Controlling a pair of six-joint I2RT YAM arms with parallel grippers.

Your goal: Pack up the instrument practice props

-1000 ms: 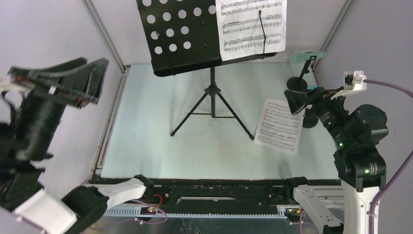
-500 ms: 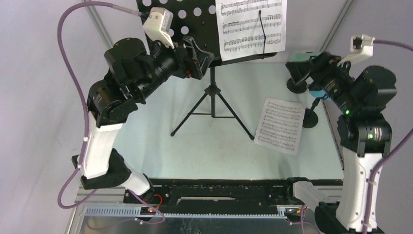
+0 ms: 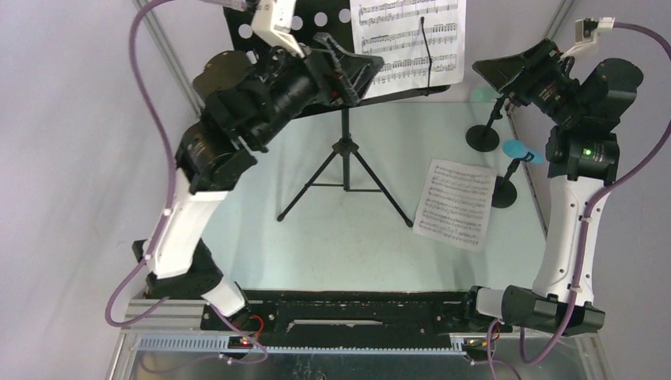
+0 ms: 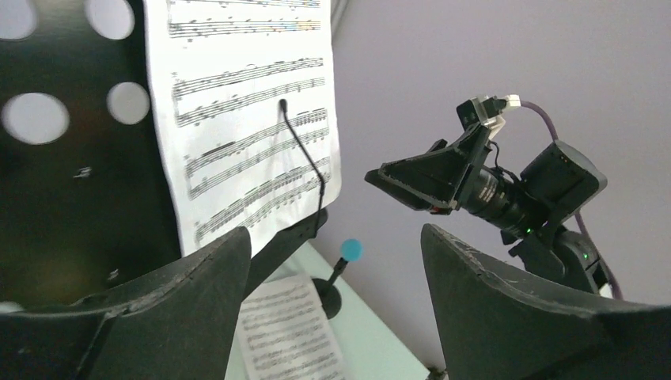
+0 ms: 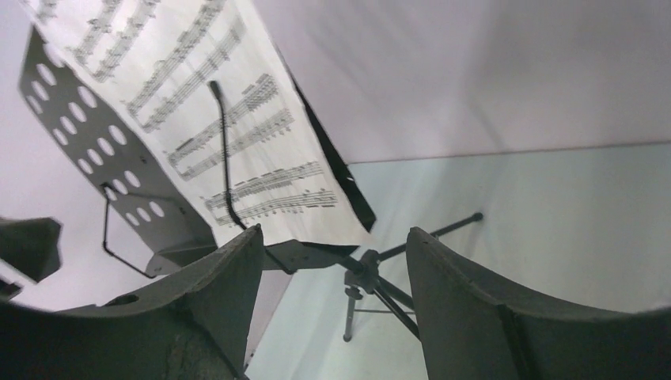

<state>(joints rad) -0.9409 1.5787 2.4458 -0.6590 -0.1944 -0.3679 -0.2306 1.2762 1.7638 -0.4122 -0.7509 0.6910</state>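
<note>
Both tools empty, jaws spread. Left tool [image 3: 346, 73] is at the music rack [image 3: 345, 158] desk lip, right tool [image 3: 506, 73] near its right edge. The sheet [image 3: 407, 39] sits under the wire retainer [image 3: 427, 47]. Risk, as I judge it: a sideways pull tears the page, and a bump topples the tripod.

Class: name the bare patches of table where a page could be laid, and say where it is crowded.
Bare: the wide near strip of table between the tripod feet and the front rail, and the part between tripod and left edge. Crowded: the right side, where the loose page and mic holders sit close together.
</note>
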